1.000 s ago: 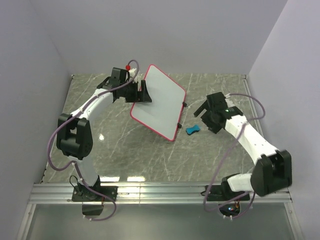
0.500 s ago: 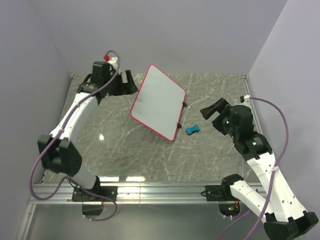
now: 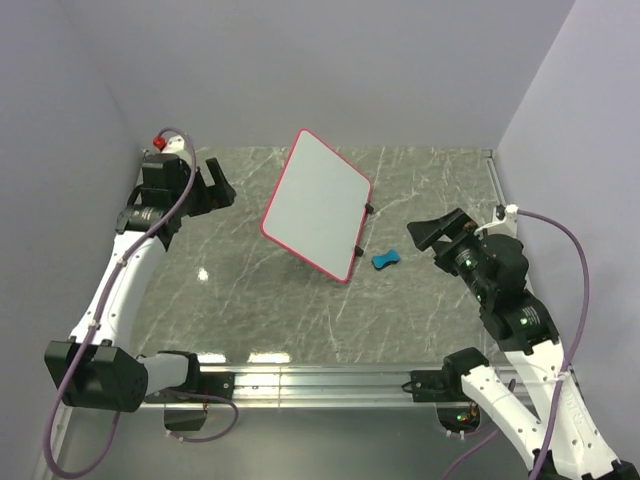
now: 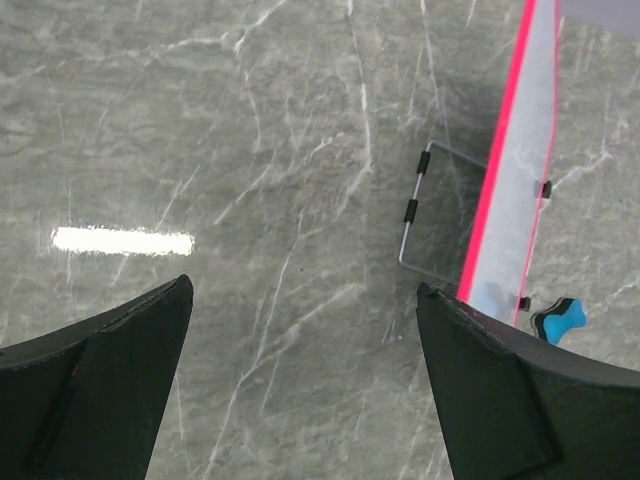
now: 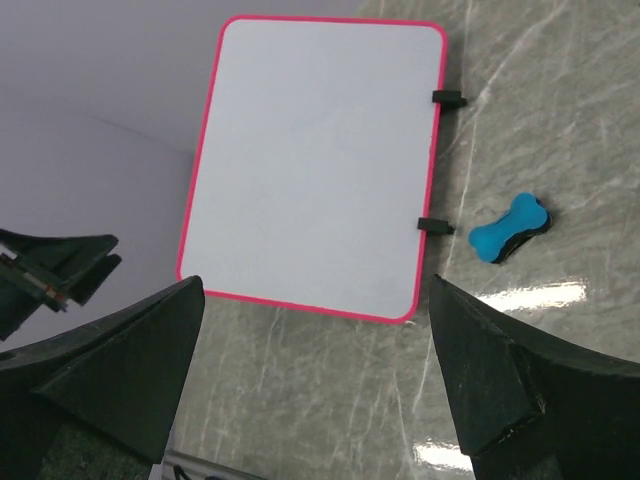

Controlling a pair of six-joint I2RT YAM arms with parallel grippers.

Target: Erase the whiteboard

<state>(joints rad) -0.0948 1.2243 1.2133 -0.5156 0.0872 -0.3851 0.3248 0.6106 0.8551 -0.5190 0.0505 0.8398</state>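
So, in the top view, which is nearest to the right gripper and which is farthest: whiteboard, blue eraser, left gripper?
1. Blue eraser, just left of the right gripper.
2. Whiteboard, centre.
3. Left gripper, far left.

One whiteboard (image 3: 318, 205), one blue eraser (image 3: 386, 260)

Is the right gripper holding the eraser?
No, the eraser lies on the table beside the whiteboard, well clear of the open right gripper.
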